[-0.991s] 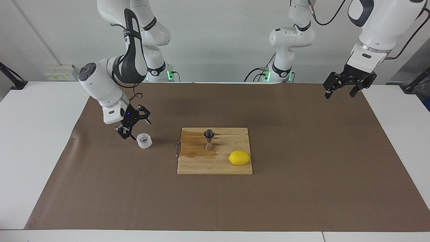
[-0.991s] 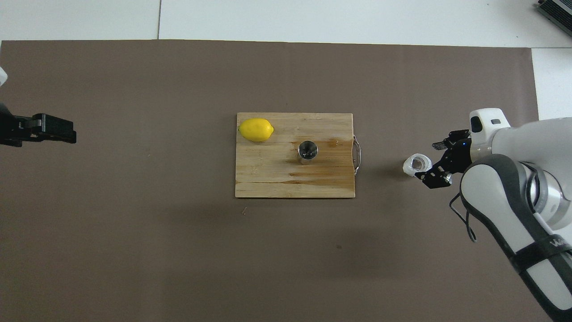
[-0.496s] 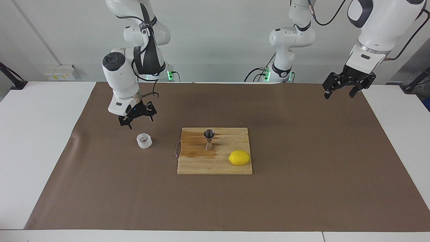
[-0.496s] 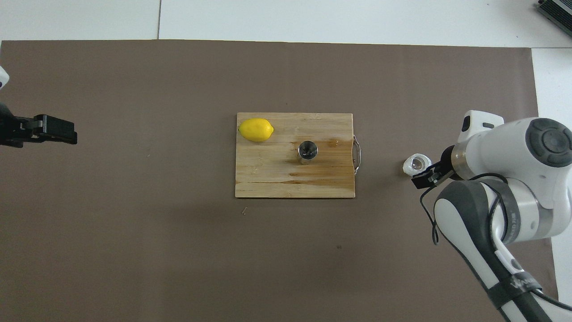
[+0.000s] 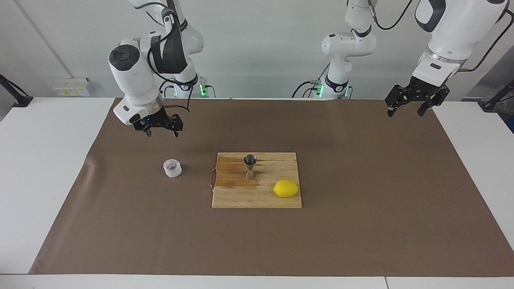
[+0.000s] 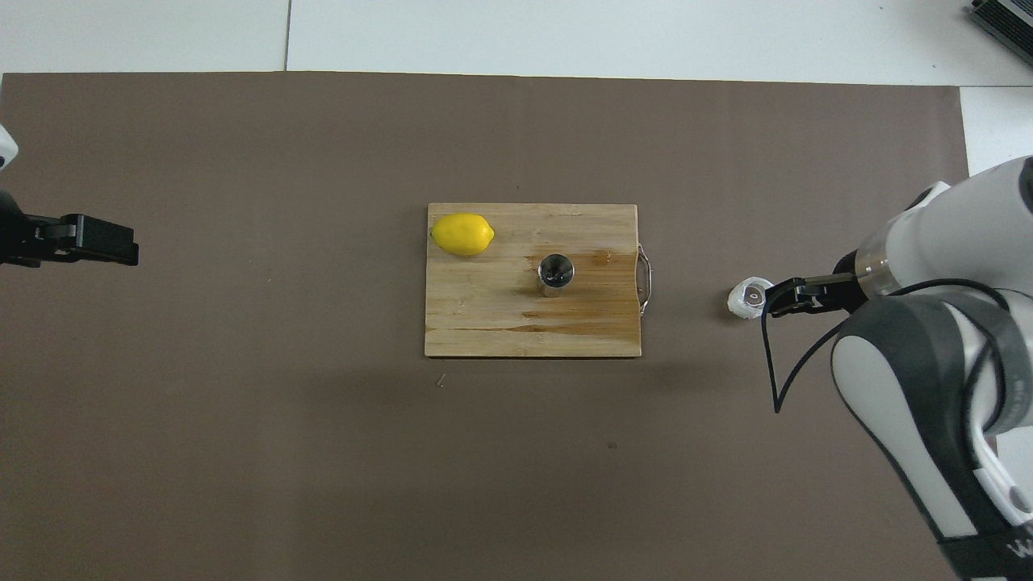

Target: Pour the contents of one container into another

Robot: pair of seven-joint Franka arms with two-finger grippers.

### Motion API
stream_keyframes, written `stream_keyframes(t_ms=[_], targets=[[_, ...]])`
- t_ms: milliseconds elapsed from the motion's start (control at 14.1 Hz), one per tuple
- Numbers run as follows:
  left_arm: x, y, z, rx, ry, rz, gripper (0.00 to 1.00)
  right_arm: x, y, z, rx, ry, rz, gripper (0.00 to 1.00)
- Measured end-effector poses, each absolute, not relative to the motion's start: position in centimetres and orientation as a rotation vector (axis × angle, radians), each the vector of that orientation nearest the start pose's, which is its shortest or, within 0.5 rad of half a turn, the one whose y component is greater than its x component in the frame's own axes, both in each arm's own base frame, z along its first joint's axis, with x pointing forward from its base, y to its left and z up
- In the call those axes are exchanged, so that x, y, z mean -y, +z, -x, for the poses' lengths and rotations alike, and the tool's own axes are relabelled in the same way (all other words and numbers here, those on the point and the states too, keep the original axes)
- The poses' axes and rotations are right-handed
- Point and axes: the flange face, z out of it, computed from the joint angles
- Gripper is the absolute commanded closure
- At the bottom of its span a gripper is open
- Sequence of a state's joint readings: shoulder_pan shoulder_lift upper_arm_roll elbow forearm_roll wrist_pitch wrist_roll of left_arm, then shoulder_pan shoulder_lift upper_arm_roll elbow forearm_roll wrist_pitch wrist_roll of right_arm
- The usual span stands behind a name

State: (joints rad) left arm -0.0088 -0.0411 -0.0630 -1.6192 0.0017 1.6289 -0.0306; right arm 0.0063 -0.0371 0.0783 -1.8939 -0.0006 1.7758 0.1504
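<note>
The right gripper (image 5: 158,129) is held raised, fingers spread and empty, over bare mat at its own arm's end of the table. The plastic cup (image 5: 172,168) stands upright below it, farther from the robots and apparently untouched. Toward the middle, the jigger (image 5: 250,166) stands on the cutting board (image 5: 257,196). The left gripper (image 5: 415,105), spread too, is kept waiting well apart.

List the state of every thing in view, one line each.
Cup: upright on the mat, not held.
Jigger: upright on the board, not held.
Lemon: lying on the board.
Board: flat on the mat, stained.
Right gripper: open, empty, raised clear of the cup.
Left gripper: open, empty, waiting in the air at its own end of the table.
</note>
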Motion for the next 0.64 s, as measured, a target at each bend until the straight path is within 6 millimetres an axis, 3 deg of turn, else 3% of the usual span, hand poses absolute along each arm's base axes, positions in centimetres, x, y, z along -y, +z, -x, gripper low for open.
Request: stream_keyframes(t_ms=[212, 354, 637], targets=[[3.3, 63.0, -54.6, -0.044, -0.081, 3.139, 0.0, -4.4, 57.7, -53.8, -0.218, 0.037, 3.104, 0.0], [3.1, 62.9, -54.6, -0.041, -0.079, 3.139, 0.0, -3.6, 60.7, -53.5, -0.22, -0.029, 3.099, 0.0], [3.2, 62.9, -54.6, -0.041, -0.079, 3.139, 0.0, -1.5, 61.8, -53.0, -0.176, -0.042, 3.131, 0.0]])
